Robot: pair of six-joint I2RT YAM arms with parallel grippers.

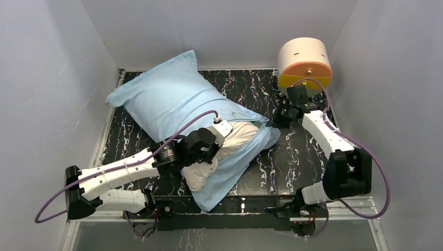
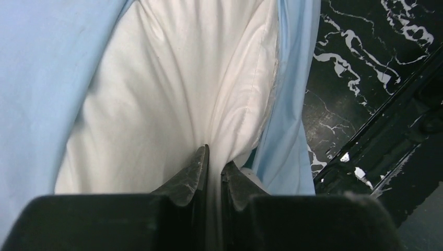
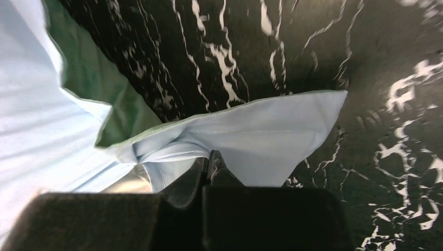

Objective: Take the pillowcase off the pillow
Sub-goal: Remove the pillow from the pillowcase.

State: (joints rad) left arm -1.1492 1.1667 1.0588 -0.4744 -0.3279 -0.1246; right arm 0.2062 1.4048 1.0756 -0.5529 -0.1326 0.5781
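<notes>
The light blue pillowcase (image 1: 167, 97) lies diagonally across the table, with the white pillow (image 1: 237, 137) bulging out of its open near end. My left gripper (image 1: 219, 137) is shut on a fold of the pillow (image 2: 172, 89), with the pillowcase (image 2: 36, 78) on both sides of it. My right gripper (image 1: 278, 121) is shut on the pillowcase's opening hem (image 3: 261, 130) at its right corner, low over the table. The dark green inside (image 3: 99, 78) of the pillowcase shows in the right wrist view.
A round cream-and-orange drum (image 1: 304, 63) stands at the back right, just behind my right arm. The black marbled tabletop (image 1: 298, 157) lies under everything. White walls enclose the left, back and right. A black frame rail (image 2: 386, 141) runs along the table's near edge.
</notes>
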